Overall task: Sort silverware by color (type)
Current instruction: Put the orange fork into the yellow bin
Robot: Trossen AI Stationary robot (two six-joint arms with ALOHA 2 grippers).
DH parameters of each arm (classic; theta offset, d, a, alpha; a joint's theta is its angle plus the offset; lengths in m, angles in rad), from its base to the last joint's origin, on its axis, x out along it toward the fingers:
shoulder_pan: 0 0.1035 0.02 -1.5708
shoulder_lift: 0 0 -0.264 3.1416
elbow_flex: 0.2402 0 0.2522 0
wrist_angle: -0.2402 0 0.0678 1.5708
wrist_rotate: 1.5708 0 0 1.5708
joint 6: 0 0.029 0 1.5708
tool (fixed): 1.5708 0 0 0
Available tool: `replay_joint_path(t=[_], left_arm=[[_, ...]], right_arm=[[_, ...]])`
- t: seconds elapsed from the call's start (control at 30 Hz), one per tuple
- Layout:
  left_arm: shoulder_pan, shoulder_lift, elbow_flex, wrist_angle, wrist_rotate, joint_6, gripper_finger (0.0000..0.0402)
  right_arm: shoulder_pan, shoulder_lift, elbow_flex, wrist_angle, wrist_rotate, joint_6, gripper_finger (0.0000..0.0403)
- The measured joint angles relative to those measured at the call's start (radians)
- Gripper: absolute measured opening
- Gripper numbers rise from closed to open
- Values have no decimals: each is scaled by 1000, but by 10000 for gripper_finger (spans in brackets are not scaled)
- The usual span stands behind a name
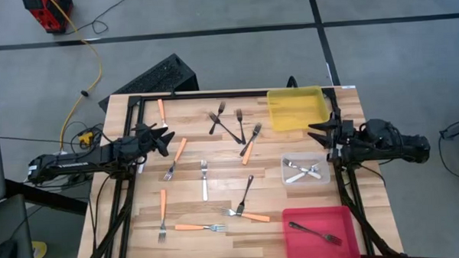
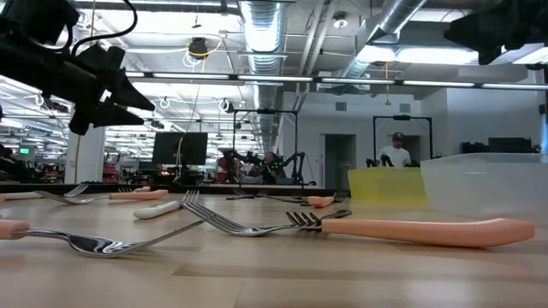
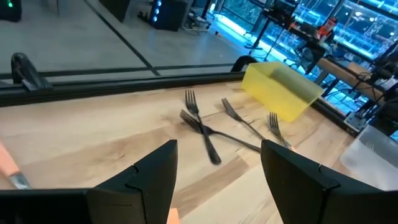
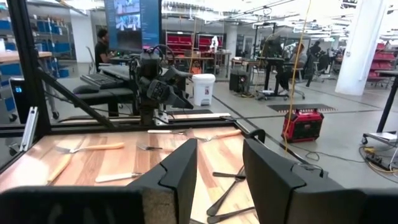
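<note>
— Lying loose across the pale wood-grain table [image 1: 293, 211], slim forks [image 1: 204, 180] are showing orange handles, dark metal, silver-white.
— Grippers?
— Left gripper [image 1: 167, 139] and right gripper [image 1: 315, 131] are hovering at opposite edges, blunt dark fingers parted, grasping nothing.

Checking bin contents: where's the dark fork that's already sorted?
In the high view the dark fork lies alone in the red bin, at the table's near right corner, just below the clear bin holding pale forks.
</note>
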Motion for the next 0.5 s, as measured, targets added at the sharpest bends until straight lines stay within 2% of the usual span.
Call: replay_joint_path(t=[0.5], left_arm=[[0,0,0,-20,-161,-11,214]], right_arm=[[0,0,0,-21,5,8,155]])
